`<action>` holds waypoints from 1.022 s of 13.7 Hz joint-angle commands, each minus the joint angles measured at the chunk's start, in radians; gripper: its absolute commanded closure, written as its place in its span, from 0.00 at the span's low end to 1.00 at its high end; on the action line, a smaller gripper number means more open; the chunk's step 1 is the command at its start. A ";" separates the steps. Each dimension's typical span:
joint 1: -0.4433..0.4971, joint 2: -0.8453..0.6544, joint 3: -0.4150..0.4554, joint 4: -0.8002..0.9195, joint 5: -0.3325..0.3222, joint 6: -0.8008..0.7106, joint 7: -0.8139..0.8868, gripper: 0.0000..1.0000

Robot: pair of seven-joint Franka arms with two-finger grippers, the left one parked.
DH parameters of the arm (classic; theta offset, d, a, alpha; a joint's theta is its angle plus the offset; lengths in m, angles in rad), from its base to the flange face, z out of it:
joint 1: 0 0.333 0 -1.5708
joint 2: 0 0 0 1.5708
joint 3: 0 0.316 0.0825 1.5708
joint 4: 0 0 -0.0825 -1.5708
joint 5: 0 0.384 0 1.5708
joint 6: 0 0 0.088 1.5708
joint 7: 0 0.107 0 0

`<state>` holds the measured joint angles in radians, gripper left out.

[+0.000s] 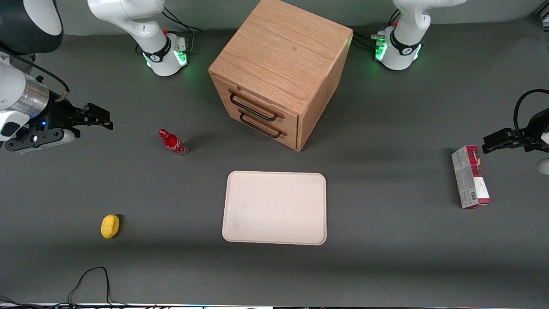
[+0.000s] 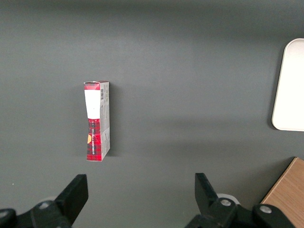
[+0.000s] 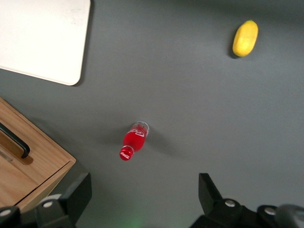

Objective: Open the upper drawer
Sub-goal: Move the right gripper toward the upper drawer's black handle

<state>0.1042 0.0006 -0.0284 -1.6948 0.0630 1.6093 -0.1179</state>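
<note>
The wooden cube cabinet [image 1: 279, 64] stands at the middle of the table, farther from the front camera than the tray. Its upper drawer [image 1: 261, 103] is shut flush, and its black bar handle [image 1: 253, 108] sits just above the lower drawer's matching handle [image 1: 260, 126]. My gripper [image 1: 103, 118] hovers toward the working arm's end of the table, well apart from the cabinet, open and holding nothing. In the right wrist view the gripper [image 3: 142, 194] is open above bare table, with a corner of the cabinet [image 3: 33, 161] and a black handle [image 3: 14, 140] showing.
A small red bottle [image 1: 173, 143] [image 3: 133, 140] stands between my gripper and the cabinet. A yellow lemon-like object [image 1: 110, 226] lies nearer the front camera. A white tray [image 1: 274, 208] lies in front of the cabinet. A red and white box [image 1: 470, 177] lies toward the parked arm's end.
</note>
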 commanded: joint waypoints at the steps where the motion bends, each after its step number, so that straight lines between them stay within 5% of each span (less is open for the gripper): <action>1: 0.008 0.056 0.071 0.056 -0.008 -0.019 -0.005 0.00; 4: 0.067 0.145 0.105 0.108 0.015 -0.020 -0.023 0.00; 6: 0.123 0.179 0.104 0.139 0.096 -0.019 -0.043 0.00; 14: 0.350 0.289 0.107 0.210 0.101 0.012 -0.048 0.00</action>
<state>0.4204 0.2524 0.0865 -1.5229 0.1517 1.6138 -0.1379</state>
